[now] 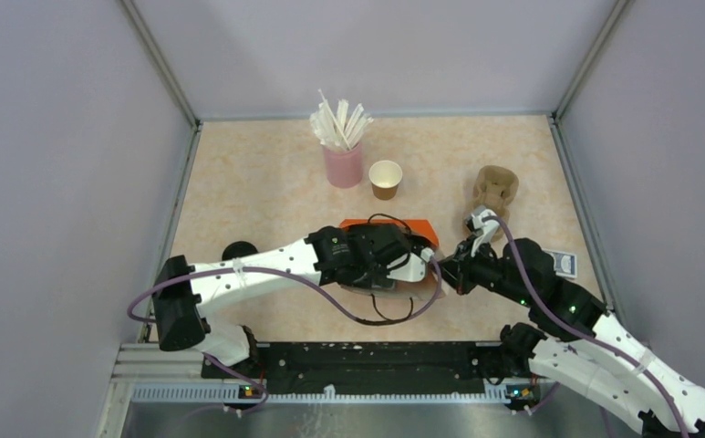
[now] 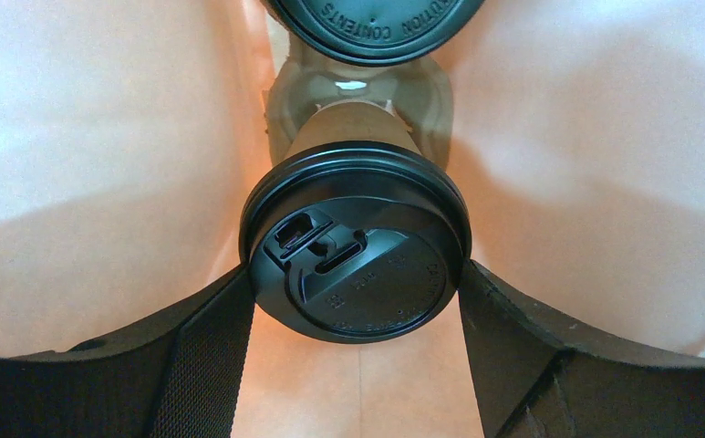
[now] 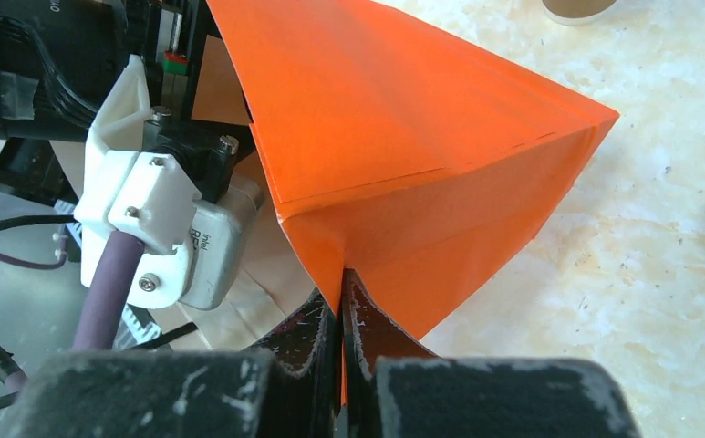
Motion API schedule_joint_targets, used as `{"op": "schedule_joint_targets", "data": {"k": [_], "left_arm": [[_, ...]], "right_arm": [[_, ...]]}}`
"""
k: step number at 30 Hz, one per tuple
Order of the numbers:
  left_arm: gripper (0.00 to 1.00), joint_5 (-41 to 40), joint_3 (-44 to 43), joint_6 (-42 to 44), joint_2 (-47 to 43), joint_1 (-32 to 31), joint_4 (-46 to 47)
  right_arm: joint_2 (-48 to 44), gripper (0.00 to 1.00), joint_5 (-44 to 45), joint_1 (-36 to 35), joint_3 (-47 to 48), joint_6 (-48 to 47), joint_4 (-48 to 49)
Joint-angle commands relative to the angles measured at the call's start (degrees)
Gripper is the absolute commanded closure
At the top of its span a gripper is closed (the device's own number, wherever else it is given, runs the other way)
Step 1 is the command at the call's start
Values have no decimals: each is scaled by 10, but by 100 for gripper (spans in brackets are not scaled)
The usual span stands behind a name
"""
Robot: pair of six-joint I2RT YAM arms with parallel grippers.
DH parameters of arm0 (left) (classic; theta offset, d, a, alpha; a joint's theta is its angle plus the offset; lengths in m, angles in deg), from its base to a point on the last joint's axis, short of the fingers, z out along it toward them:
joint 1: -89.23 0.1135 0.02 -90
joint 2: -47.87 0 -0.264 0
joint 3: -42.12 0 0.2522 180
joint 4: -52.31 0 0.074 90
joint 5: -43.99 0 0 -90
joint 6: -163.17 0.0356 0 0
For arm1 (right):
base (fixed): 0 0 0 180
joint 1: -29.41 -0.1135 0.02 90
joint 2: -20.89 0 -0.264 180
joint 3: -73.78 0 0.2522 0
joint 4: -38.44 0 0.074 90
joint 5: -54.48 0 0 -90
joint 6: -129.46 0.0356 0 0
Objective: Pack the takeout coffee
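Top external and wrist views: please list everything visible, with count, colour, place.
orange bag: one, orange, table centre.
lidded cup: one, brown, black lid, inside the bag; second black lid beyond.
pink cup: one, pink, rear, holding white straws.
open cup: one, brown, right of the pink cup.
pulp carrier: two, tan, rear right and under the lidded cup.
round thing: one, black, table's left side.
small item: one, blue, table's right edge.
left gripper: one, black, in the bag, shut on lidded cup.
right gripper: one, black, pinching bag's edge.

The right claw point(image 3: 341, 315) pinches the orange bag's point(image 3: 403, 137) folded edge
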State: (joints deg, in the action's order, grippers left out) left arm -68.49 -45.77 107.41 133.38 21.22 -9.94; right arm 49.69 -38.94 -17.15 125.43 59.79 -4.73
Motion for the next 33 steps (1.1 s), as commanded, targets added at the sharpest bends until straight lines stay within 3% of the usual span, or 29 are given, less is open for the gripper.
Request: {"op": "schedule_joint_targets", "data": {"k": [1, 7, 13, 33], "left_arm": [[69, 22, -21, -16, -14, 5, -17], [69, 30, -10, -18, -13, 13, -19], [71, 34, 22, 7, -32, 37, 55], [72, 22, 69, 50, -35, 45, 143]], "right_arm": [[-4, 100, -22, 4, -14, -22, 18], [1, 100, -21, 4, -13, -33, 27], [-6, 100, -31, 3, -20, -33, 29], [-7, 100, -71, 4, -24, -36, 40]]}}
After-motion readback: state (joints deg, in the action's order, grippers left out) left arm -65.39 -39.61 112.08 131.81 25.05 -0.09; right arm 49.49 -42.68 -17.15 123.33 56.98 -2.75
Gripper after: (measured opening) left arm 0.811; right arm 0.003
